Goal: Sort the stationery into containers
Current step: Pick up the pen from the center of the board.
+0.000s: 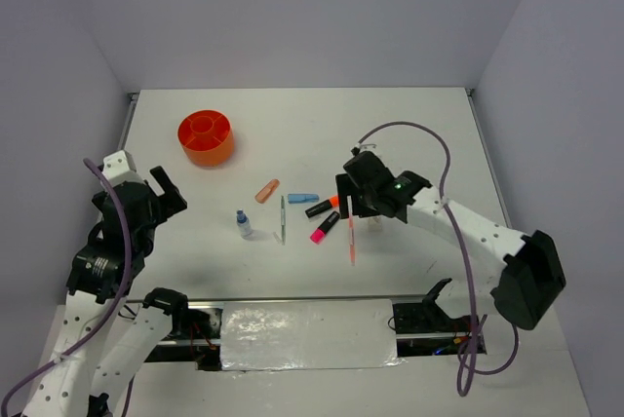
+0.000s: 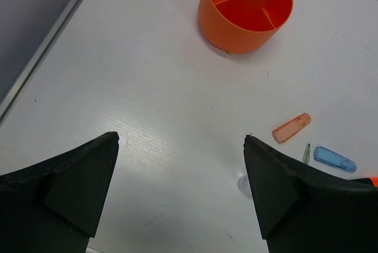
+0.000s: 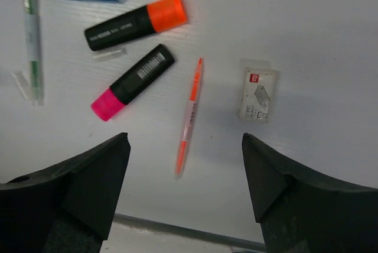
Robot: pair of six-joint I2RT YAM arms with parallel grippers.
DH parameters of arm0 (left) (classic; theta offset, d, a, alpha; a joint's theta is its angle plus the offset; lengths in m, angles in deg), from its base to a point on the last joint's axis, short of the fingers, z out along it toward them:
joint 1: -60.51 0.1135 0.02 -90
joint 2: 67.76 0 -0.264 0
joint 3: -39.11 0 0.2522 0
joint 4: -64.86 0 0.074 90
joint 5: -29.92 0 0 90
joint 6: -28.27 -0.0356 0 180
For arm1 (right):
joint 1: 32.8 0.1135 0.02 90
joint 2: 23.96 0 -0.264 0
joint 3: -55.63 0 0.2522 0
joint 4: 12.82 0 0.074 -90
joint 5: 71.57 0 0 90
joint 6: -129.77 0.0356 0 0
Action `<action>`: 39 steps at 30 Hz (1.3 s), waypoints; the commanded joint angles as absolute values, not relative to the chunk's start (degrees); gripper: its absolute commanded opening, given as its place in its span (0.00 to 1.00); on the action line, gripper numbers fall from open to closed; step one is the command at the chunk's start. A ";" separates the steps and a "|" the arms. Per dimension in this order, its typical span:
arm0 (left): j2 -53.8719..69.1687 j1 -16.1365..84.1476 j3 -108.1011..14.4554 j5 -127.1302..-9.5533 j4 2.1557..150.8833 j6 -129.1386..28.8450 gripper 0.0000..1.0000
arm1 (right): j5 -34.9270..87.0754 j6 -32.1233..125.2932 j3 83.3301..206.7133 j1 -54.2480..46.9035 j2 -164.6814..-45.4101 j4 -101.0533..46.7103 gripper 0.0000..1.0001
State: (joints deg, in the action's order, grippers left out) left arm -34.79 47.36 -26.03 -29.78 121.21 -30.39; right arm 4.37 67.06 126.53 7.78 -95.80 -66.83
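The thin orange pen (image 1: 351, 237) is laid flat on the table (image 1: 439, 134), just right of the pink-capped highlighter (image 1: 325, 227). Its long axis is run near-to-far, while the highlighter is angled obliquely. The right gripper (image 3: 184, 146) is poised over the pen, released, with its fingers spread either side. The left gripper (image 2: 180, 143) is spread wide and grasps nothing, well apart from the orange organiser (image 1: 206, 136).

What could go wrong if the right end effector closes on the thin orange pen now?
1. The thin orange pen lies flat, so the open right end effector may slip off it.
2. The black pink-capped highlighter lies close beside it and may get knocked.
3. The round orange plastic organiser stands far off to the left: a long carry.
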 commanded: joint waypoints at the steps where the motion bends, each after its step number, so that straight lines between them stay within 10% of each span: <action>1: -35.94 47.06 -26.69 -28.62 120.20 -29.73 0.99 | 1.82 69.39 124.41 8.68 -99.98 -62.00 0.81; 24: -36.29 46.27 -26.68 -28.62 120.37 -29.65 0.99 | 4.81 72.91 114.13 12.64 -112.20 -53.38 0.32; 31: -36.12 46.18 -27.21 -28.09 120.63 -29.47 0.99 | 4.64 73.87 112.81 13.34 -113.61 -52.76 0.00; 39: -26.55 46.09 -42.02 -34.06 126.76 -28.60 0.99 | 0.16 75.89 113.77 13.34 -106.07 -56.81 0.00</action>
